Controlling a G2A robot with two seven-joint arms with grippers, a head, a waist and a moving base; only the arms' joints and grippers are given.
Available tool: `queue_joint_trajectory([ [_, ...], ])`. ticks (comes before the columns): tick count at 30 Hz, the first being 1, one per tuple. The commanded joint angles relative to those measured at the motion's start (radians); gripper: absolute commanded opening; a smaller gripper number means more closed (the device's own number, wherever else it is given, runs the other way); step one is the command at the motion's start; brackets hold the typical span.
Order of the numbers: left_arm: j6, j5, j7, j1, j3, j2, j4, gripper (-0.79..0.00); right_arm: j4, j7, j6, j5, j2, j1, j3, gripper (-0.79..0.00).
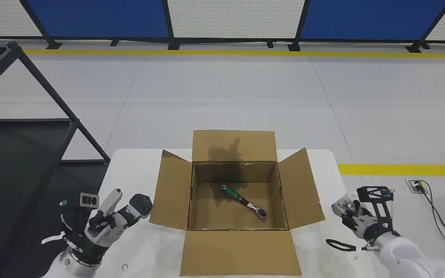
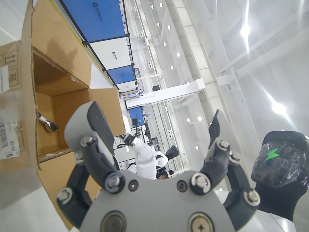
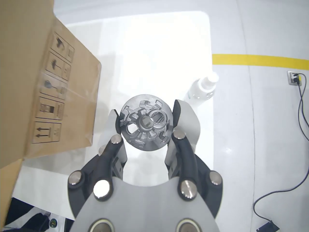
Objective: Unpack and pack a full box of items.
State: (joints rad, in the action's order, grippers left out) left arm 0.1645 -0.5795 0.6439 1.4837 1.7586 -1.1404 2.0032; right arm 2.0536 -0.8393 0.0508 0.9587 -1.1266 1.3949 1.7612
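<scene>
Likely mid-pack. Clamped in the right gripper [image 3: 147, 117]: a metal disc [image 3: 136, 136], over the table's [image 1: 316, 243] right edge, beside the box [image 1: 240, 254]. Inside, a ratchet wrench [image 1: 244, 201]. At the left edge, left gripper [image 2: 154, 114] spread wide, holding nothing. Next: carry it over to the box, release inside.

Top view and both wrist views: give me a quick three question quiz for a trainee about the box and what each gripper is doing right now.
1. True or false: the left gripper is shut on the ratchet wrench.
2. What does the right gripper hold? A, a screwdriver. B, a round metal part. C, nothing.
3. Fill in: the ratchet wrench lies on the floor of the open ____.

Key
1. False: it is open, off to the side of the box.
2. B.
3. cardboard box.
</scene>
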Motion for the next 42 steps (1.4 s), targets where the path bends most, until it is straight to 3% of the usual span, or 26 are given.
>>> queue_joint_trajectory([
  [1, 0.001, -0.002, 0.001, -0.002, -0.001, 0.000, -0.002, 0.000, 0.095, -0.014, 0.036, -0.004, 0.000, 0.007, 0.018, -0.785],
  [8, 0.019, -0.030, 0.001, 0.002, 0.007, 0.000, -0.016, 0.000, 0.296, -0.142, 0.146, 0.052, 0.004, -0.078, -0.026, -0.785],
  [16, 0.054, -0.076, -0.002, 0.025, 0.044, -0.001, -0.023, 0.000, 0.282, -0.276, 0.101, 0.045, 0.005, -0.344, -0.257, -0.785],
  [20, 0.069, -0.089, 0.007, 0.046, 0.064, -0.001, -0.029, 0.000, 0.165, -0.331, 0.091, 0.017, -0.007, -0.516, -0.422, -0.785],
  [28, 0.088, -0.126, 0.012, 0.081, 0.108, -0.002, -0.036, 0.000, -0.166, -0.304, 0.127, -0.067, -0.069, -0.800, -0.756, -0.785],
  [34, 0.092, -0.140, 0.024, 0.093, 0.129, -0.002, -0.044, 0.000, -0.409, -0.254, 0.106, -0.160, -0.126, -0.932, -0.925, -0.785],
  [42, 0.084, -0.147, 0.035, 0.096, 0.140, -0.001, -0.050, 0.000, -0.702, -0.174, 0.030, -0.259, -0.201, -1.017, -1.083, -0.785],
])
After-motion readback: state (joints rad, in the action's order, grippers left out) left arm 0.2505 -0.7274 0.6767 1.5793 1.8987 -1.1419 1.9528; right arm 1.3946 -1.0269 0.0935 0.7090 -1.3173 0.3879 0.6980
